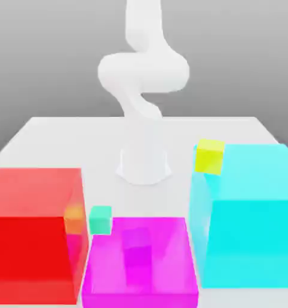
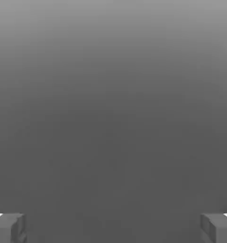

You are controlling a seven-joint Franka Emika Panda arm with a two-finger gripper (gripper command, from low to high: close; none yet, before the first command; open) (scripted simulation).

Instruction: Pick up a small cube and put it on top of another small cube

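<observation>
Standing at the front, I saw the red block (image 1: 32,234) at about eight o'clock on the table (image 1: 56,129), with the teal-green cube (image 1: 100,219) just beside its right face. At six o'clock sat the magenta block (image 1: 170,271). A darker little shape showed through it, which I took for the small cube (image 1: 137,245), though the tint hid its true colour. The yellow cube (image 1: 210,157) perched at two o'clock by the corner of the cyan block (image 1: 254,228), which filled four o'clock. The gripper (image 2: 113,228) hung released, fingertips spread wide, grasping nothing. My worry was the crowding. Reaching down near the magenta block, a finger might strike its wall, or the arm might settle on the teal-green or yellow cube by mistake.
</observation>
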